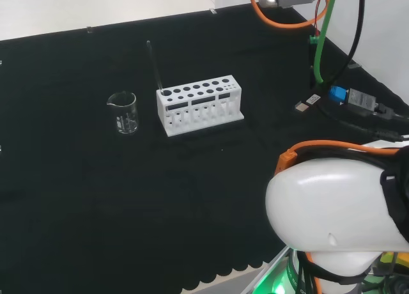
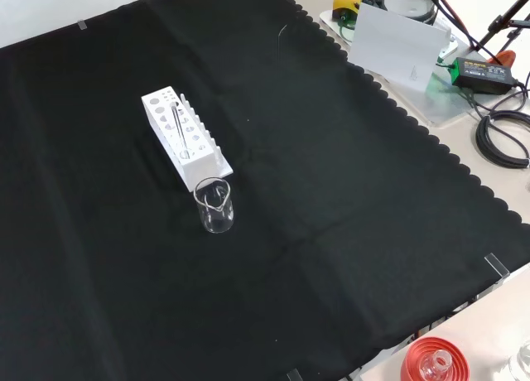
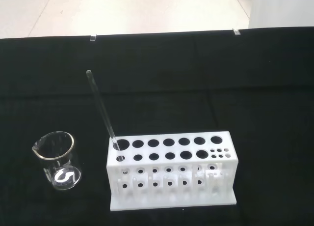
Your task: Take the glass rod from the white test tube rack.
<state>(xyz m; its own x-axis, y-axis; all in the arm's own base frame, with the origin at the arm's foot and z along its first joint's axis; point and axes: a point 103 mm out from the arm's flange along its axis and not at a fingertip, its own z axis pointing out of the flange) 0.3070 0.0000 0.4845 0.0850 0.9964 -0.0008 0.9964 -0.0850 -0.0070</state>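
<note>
1 glass rod [image 3: 101, 109] stands in the white test tube rack [image 3: 170, 173], none of the task yet done: reaching, grasping and lifting all remain. The thin clear rod leans in a hole at the rack's end nearest the glass beaker [image 1: 123, 112], at the left in the head view, its top tilted away from the rack. Whether the robot hand is open or closed cannot be told.

A clear glass beaker [image 1: 123, 112] stands upright on the black cloth [image 1: 128, 204]. In the front view, a red ribbed ring [image 2: 435, 360] sits off the cloth's edge.
</note>
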